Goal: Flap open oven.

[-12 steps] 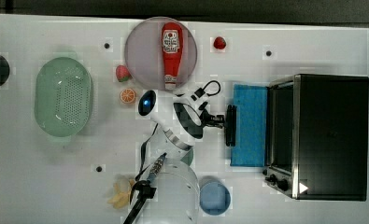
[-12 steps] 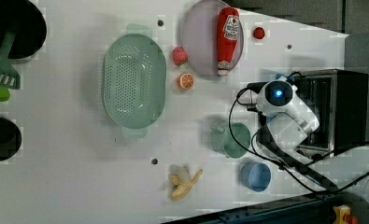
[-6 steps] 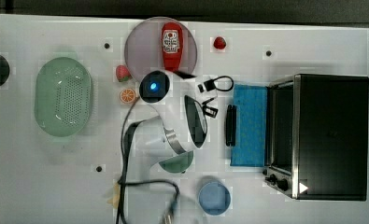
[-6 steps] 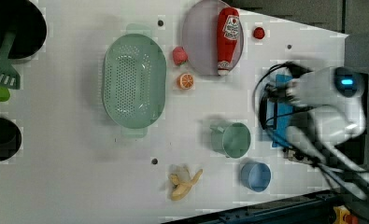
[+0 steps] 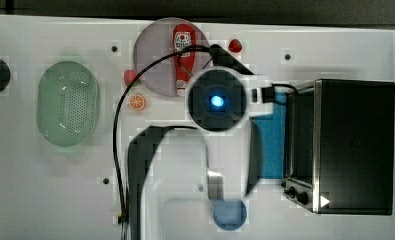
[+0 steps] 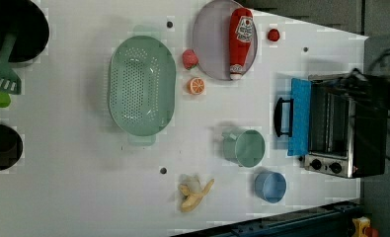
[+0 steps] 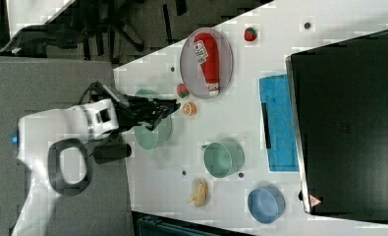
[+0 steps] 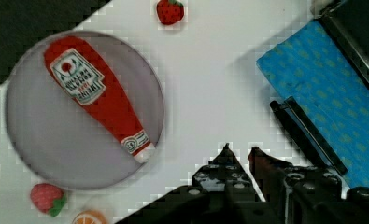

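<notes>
**Colleague:** Where's the oven sitting?

**Me:** The large black box-shaped toaster oven with the silver front frame (image 6: 348, 131) stands at the white table's (image 6: 84, 197) right edge in the left view. Its blue-tinted glass door (image 6: 299, 116) already lies flapped down flat on the table, with the dark bar handle (image 6: 283, 117) at its outer edge.

**Colleague:** And the gripper?

**Me:** I see the black gripper (image 8: 239, 152) in the wrist view, fingers nearly together with a slim gap and nothing between them. It hangs above bare table between the grey round plate carrying the red ketchup bottle (image 8: 95, 100) and the door's handle.

**Colleague:** So what worries you?

**Me:** Mostly a careless sweep. If I bring the arm down near the handle, I could nudge the door and bounce it back up (the hinge looks free). Swinging the other way, the fingers could clip the bottle or the small red strawberry (image 8: 169, 11) near the table's far edge.
</notes>
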